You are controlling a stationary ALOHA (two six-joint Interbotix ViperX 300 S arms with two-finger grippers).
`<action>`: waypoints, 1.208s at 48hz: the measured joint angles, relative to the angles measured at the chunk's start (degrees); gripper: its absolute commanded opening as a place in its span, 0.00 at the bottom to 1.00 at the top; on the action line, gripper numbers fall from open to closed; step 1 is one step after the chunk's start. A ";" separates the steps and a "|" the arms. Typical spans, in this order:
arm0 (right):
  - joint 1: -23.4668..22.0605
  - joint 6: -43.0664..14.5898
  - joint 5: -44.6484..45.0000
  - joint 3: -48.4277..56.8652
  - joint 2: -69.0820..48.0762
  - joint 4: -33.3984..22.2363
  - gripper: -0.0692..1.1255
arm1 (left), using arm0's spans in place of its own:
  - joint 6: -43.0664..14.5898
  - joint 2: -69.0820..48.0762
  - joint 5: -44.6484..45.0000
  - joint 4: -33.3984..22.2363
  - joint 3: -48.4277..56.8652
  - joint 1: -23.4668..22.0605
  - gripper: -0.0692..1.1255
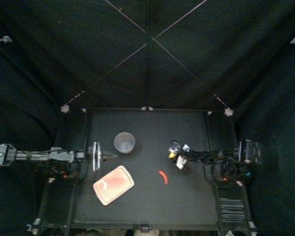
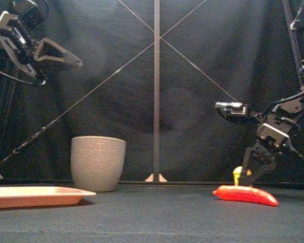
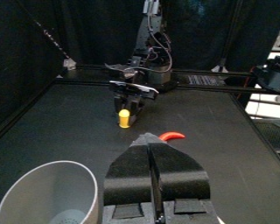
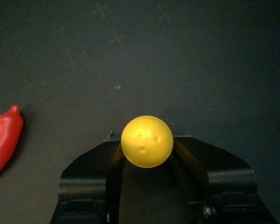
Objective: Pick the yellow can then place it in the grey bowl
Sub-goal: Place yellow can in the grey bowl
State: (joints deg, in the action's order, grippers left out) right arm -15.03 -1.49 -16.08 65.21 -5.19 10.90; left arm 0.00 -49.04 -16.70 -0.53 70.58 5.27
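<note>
The yellow can (image 4: 146, 142) stands on the table (image 1: 175, 208) to the right of the tall grey speckled cup (image 2: 98, 162) and a little nearer the front edge, well apart from it. It is upright: its long axis is vertical, and its rounded top faces straight up into the right wrist camera.

It looks like a small toy, so probably light and stiff, with smooth round sides that could slip or roll out of a loose hold. The best hold is across the body at about mid-height, one jaw on each side, keeping it upright so it goes base-first into the cup's mouth.

The right gripper (image 2: 246, 174) comes down over the can from above. Its jaws are drawn in against the can's two sides and appear to pinch it, though the wrist view does not show how firmly. The can's base seems to be on the table.

A red chilli pepper (image 2: 247, 196) lies flat, right of the cup and nearer the front than the can. A pink tray (image 2: 34, 196) lies in front of the cup. The left gripper (image 3: 157, 171) hangs high, just left of the cup, jaws pressed together on nothing.
</note>
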 measured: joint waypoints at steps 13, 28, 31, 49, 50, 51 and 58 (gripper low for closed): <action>0.18 0.09 0.09 -1.93 -0.09 -0.26 0.60 | 0.00 0.09 0.00 -0.09 0.35 0.00 0.05; 0.88 0.26 0.88 -16.79 -2.29 -4.48 0.60 | 0.09 0.00 -0.62 -0.35 0.35 0.00 0.05; 0.79 0.18 0.88 -20.30 -2.20 -5.63 0.60 | 0.09 0.09 -1.05 -0.53 0.35 0.00 0.05; 0.44 0.35 -0.62 -36.65 10.99 -9.14 0.61 | 0.00 0.00 -1.67 -0.62 0.44 0.00 0.05; 0.44 0.26 -0.70 -37.44 11.78 -9.14 0.61 | 0.00 0.00 -1.67 -0.62 0.53 0.09 0.06; 0.44 0.18 -0.70 -38.14 12.57 -9.23 0.62 | 0.00 0.00 -1.76 -0.62 0.62 0.00 0.06; 0.44 0.09 -0.70 -42.54 16.61 -9.40 0.65 | 0.00 0.00 -1.76 -0.62 0.88 0.00 0.06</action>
State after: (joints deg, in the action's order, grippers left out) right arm -14.59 -1.41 -16.79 22.68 11.43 1.49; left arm 0.00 -49.04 -18.46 -1.14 71.46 5.27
